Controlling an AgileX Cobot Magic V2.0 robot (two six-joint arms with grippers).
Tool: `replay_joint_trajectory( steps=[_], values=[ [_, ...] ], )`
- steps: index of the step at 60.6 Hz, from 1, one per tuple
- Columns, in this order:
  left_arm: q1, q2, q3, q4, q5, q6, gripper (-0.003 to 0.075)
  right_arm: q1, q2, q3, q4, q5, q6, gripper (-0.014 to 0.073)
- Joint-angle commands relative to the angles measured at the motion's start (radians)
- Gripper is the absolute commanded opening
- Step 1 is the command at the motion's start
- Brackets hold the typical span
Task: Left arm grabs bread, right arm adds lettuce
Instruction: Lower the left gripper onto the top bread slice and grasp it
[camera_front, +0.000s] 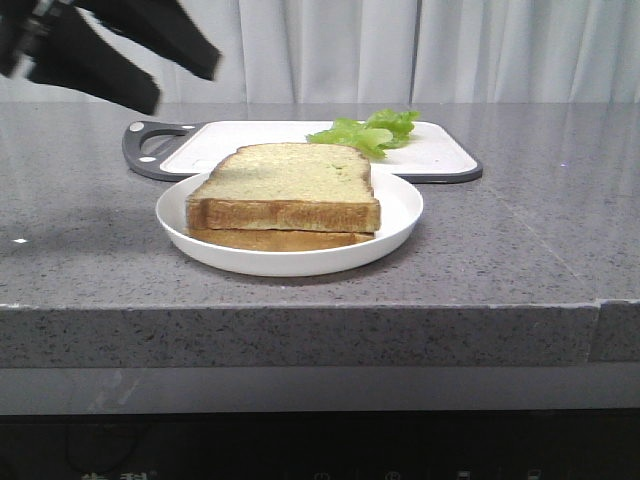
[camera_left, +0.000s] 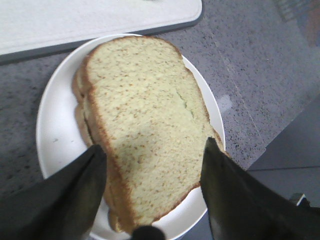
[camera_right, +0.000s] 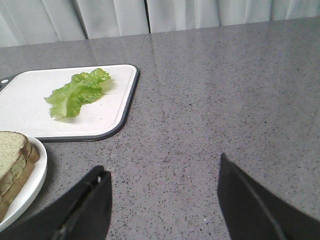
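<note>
Bread on plate ungrasped; left hand spread above it, must descend and pinch; right hand spread, lettuce waiting.

White plate before a white cutting board on grey countertop.

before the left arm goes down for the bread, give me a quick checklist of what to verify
1. Left gripper open, jaws not yet either side of the top bread slice: ok.
2. Nothing lying on the bread: ok.
3. Two slices stacked on the white plate; whether they will separate cleanly: cannot tell.
4. Lettuce lying free on the cutting board: ok.
5. Right gripper open over bare counter, not yet at the lettuce: ok.
6. Left gripper height above the bread: still well clear.
</note>
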Motion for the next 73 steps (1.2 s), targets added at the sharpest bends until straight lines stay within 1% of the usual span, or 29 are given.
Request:
replay_joint_trajectory(
  steps=[1, 12, 19, 24, 34, 38, 45, 52, 61, 73],
  values=[
    [-0.029, 0.021, -0.069, -0.057, 0.019, -0.006, 0.0421, -0.006, 0.015, -0.037, 0.005, -0.073, 0.0, 0.0478],
    [-0.044, 0.104, -0.11, -0.03, 0.03, -0.012, 0.042, -0.006, 0.015, -0.037, 0.005, -0.073, 0.0, 0.0478],
    [-0.044, 0.124, -0.125, 0.023, 0.028, -0.06, 0.042, -0.006, 0.015, -0.037, 0.005, -0.073, 0.0, 0.0478],
    [-0.044, 0.126, -0.125, 0.021, 0.026, -0.065, 0.042, -0.006, 0.015, -0.037, 0.005, -0.073, 0.0, 0.0478],
    [-0.044, 0.13, -0.125, 0.018, 0.077, -0.078, 0.0413, -0.006, 0.015, -0.037, 0.005, -0.073, 0.0, 0.0478],
    [-0.044, 0.131, -0.125, 0.018, 0.086, -0.079, 0.0379, -0.006, 0.015, -0.037, 0.005, -0.073, 0.0, 0.0478],
    [-0.044, 0.131, -0.125, 0.016, 0.086, -0.08, 0.0272, -0.006, 0.015, -0.037, 0.005, -0.073, 0.0, 0.0478],
    [-0.044, 0.138, -0.125, 0.018, 0.091, -0.08, 0.0209, -0.006, 0.015, -0.037, 0.005, -0.073, 0.0, 0.0478],
    [-0.044, 0.165, -0.125, 0.018, 0.111, -0.08, 0.0203, -0.006, 0.015, -0.037, 0.005, -0.073, 0.0, 0.0478],
    [-0.044, 0.175, -0.125, 0.02, 0.104, -0.08, 0.0195, -0.006, 0.015, -0.037, 0.005, -0.072, 0.0, 0.0478]
  ],
)
